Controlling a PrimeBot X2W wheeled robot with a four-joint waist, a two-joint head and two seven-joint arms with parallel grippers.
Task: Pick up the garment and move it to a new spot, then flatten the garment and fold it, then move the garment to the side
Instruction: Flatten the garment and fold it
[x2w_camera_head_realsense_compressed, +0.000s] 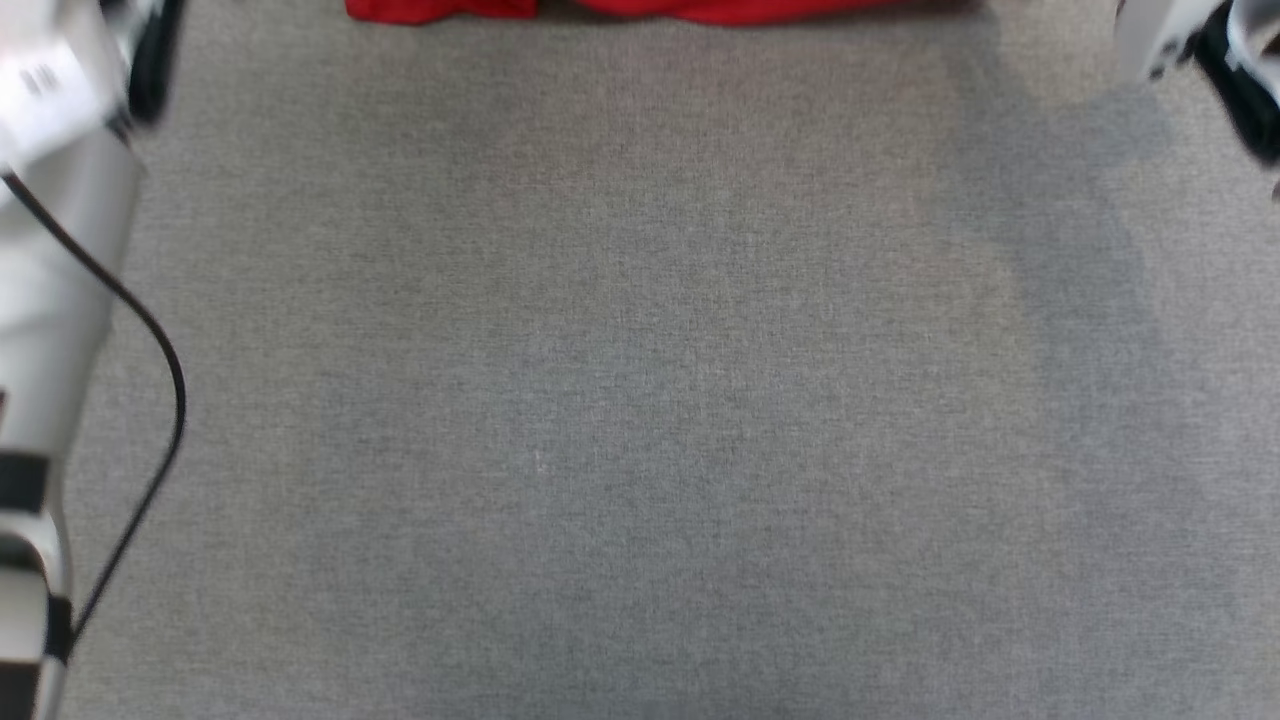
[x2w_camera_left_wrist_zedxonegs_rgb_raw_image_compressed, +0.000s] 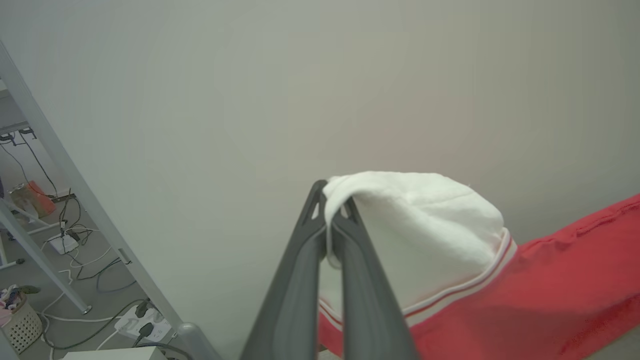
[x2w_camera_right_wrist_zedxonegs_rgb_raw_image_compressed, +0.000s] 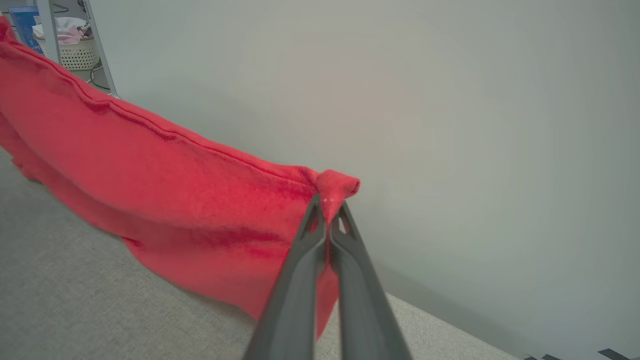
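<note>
Showing as a red strip at the head view's top edge, the garment (x2w_camera_head_realsense_compressed: 700, 10) hangs with its white sleeve pinched tight in the left gripper (x2w_camera_left_wrist_zedxonegs_rgb_raw_image_compressed: 333, 201) and a red corner pinched in the right gripper (x2w_camera_right_wrist_zedxonegs_rgb_raw_image_compressed: 327, 206).

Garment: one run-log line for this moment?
garment: hangs spread between grippers over grey surface | left gripper: shut on white sleeve | right gripper: shut on red corner

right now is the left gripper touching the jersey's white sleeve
Touching. The left wrist view shows the left gripper shut on the garment, a fold of its white sleeve pinched between the jaws.
</note>
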